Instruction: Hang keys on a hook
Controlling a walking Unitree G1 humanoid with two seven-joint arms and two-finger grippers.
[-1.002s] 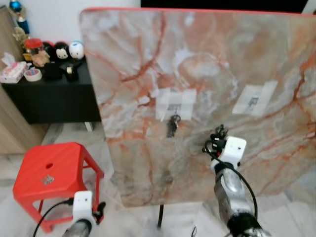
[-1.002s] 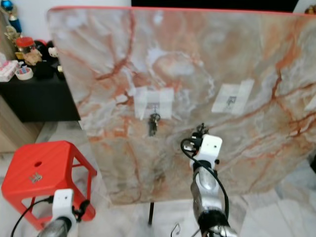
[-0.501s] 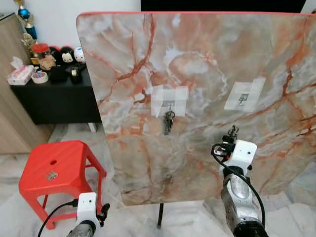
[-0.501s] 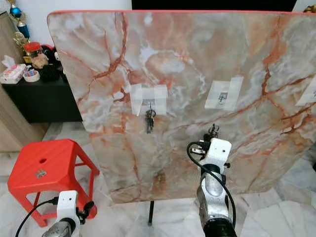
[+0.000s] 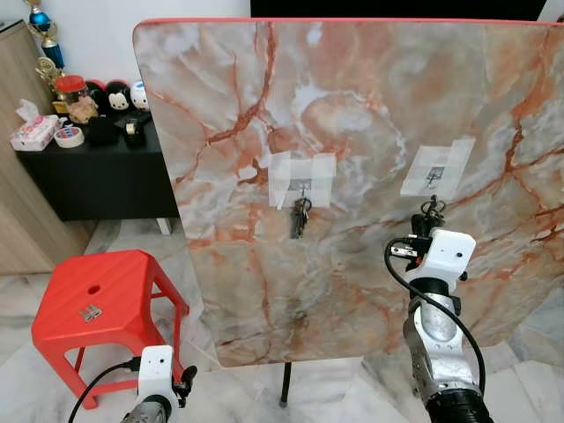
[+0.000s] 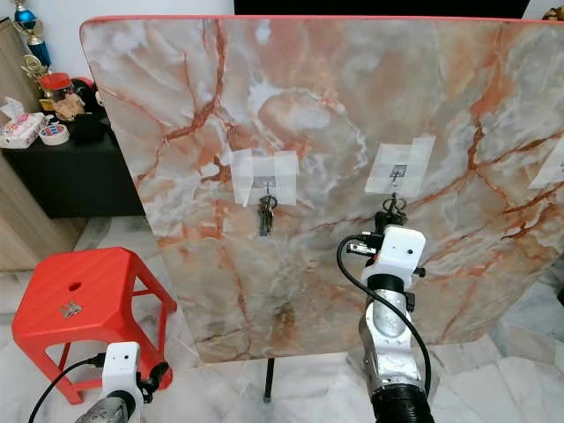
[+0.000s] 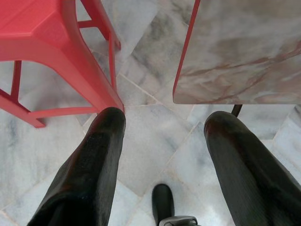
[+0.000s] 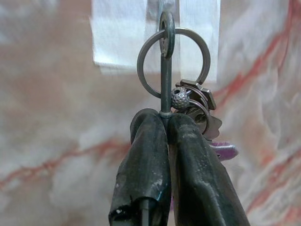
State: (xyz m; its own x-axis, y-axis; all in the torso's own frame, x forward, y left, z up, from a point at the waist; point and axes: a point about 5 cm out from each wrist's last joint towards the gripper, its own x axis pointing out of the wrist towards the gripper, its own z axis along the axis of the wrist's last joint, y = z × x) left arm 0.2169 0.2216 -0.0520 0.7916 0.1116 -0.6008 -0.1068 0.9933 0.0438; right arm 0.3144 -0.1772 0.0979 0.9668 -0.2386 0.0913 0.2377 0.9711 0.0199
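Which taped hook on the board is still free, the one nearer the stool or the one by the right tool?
The hook just above the right tool is free. The one nearer the stool already holds a key bunch.

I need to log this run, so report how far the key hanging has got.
Done: one set of keys already hangs from the taped hook on the marble board. In hand: the right end effector is shut on a second key bunch, its ring raised just below the second taped hook. Left: slip the ring over that hook and release. The left end effector hangs idle and open by the red stool.
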